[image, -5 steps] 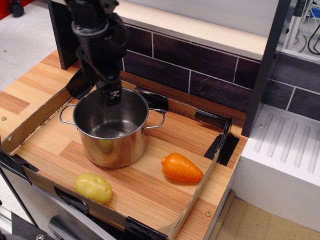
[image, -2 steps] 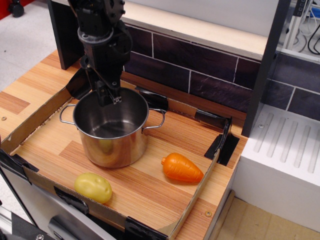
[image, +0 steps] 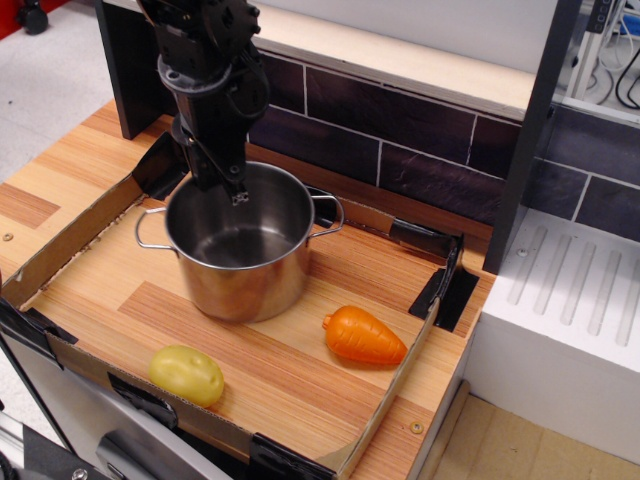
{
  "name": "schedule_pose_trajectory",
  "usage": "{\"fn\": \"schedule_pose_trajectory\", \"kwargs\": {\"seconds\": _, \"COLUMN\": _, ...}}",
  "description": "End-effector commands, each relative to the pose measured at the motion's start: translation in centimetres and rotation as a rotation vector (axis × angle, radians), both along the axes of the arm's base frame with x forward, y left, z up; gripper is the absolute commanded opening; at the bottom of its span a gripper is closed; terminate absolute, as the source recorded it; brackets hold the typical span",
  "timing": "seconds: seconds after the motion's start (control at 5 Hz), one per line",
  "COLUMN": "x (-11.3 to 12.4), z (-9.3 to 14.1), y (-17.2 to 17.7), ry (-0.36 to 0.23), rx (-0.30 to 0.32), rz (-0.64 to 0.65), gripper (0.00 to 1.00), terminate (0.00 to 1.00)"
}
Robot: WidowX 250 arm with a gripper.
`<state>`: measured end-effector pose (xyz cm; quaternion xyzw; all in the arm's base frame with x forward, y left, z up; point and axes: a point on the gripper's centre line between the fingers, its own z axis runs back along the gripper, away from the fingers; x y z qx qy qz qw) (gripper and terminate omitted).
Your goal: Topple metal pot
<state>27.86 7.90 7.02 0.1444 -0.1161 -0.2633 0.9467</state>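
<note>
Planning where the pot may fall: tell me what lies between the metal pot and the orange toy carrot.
In the observation.image view, only bare wood tray floor shows between the metal pot and the orange toy carrot. The yellow toy potato sits off to the front left.

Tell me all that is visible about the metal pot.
The metal pot is shiny steel, cylindrical, without lid and apparently empty. Two thin wire loop handles stick out at its sides. It stands on the wooden tray, tipped a little, its far side raised. The gripper is at its back rim, seemingly gripping it.
</note>
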Motion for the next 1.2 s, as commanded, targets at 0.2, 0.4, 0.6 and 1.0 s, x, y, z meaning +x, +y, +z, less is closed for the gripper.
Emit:
{"fn": "schedule_pose_trajectory", "kwargs": {"seconds": 0.2, "x": -1.0, "z": 4.1, "y": 0.6, "ry": -0.272, "rx": 0.121, "rz": -0.003, "gripper": 0.00, "terminate": 0.00}}
{"fn": "schedule_pose_trajectory", "kwargs": {"seconds": 0.4, "x": -1.1, "z": 4.8, "y": 0.9, "ry": -0.379, "rx": 0.149, "rz": -0.008, "gripper": 0.00, "terminate": 0.00}}
{"fn": "schedule_pose_trajectory", "kwargs": {"seconds": 0.6, "x": -1.6, "z": 4.8, "y": 0.8, "ry": -0.394, "rx": 0.188, "rz": -0.050, "gripper": 0.00, "terminate": 0.00}}
{"fn": "schedule_pose_trajectory", "kwargs": {"seconds": 1.0, "x": -3.2, "z": 3.7, "y": 0.0, "ry": -0.295, "rx": 0.242, "rz": -0.086, "gripper": 1.00, "terminate": 0.00}}
